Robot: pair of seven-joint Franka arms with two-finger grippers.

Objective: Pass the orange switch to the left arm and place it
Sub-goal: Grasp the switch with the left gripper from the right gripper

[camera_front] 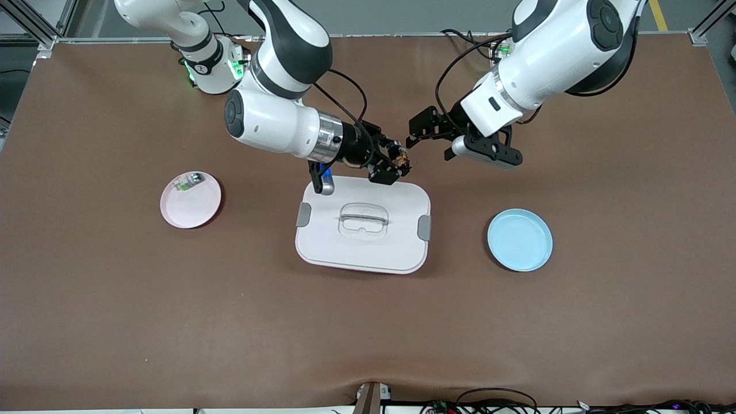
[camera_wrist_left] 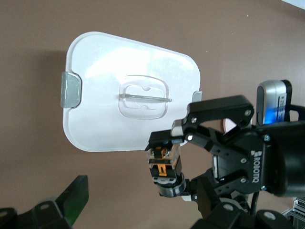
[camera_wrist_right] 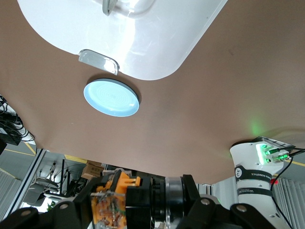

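Note:
My right gripper (camera_front: 401,160) is shut on the orange switch (camera_front: 402,155), a tiny black block with orange parts, and holds it in the air over the box's edge nearest the robots' bases. In the right wrist view the switch (camera_wrist_right: 116,200) sits clamped between the fingers. The box (camera_front: 363,224) is large and white, with grey latches and a clear lid handle. My left gripper (camera_front: 413,132) hangs open just beside the switch, facing it, and holds nothing. In the left wrist view the switch (camera_wrist_left: 164,164) is clear of both left fingers.
A pink plate (camera_front: 190,199) with a small clear-and-green part (camera_front: 185,182) lies toward the right arm's end. A blue plate (camera_front: 520,240) lies bare toward the left arm's end, beside the box. Brown table (camera_front: 368,333) spreads nearer the front camera.

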